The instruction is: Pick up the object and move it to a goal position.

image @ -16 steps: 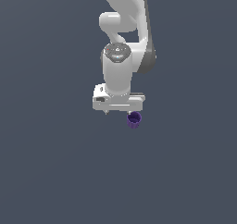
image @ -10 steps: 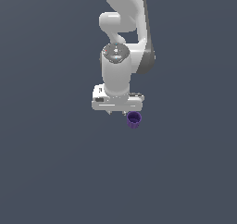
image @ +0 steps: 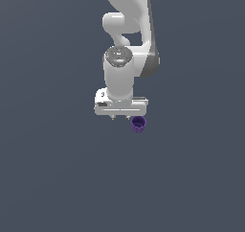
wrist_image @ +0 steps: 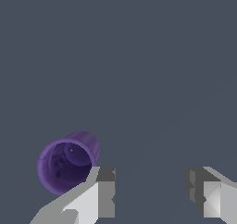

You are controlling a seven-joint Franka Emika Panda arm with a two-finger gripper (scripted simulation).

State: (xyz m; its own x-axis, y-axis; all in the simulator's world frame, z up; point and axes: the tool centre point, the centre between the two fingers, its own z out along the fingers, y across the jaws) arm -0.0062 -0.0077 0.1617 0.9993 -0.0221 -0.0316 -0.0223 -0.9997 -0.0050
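Flat grey bench fills both views, with no edge in sight to place things by. On it we see the purple cup point(wrist_image: 67, 165) upright, its open mouth toward our wrist camera, outside one of our fingers point(wrist_image: 102, 193) rather than between them. Our end effector point(wrist_image: 150, 193) hangs over it with its fingers apart and nothing in the gap, so we judge the grasp misaligned. We find the cup small, slightly tapered, with a rimmed lip.

Purple cup point(wrist_image: 67, 165), white-and-grey pincer point(wrist_image: 150, 195), plain dark slate-grey ground point(image: 48, 178).
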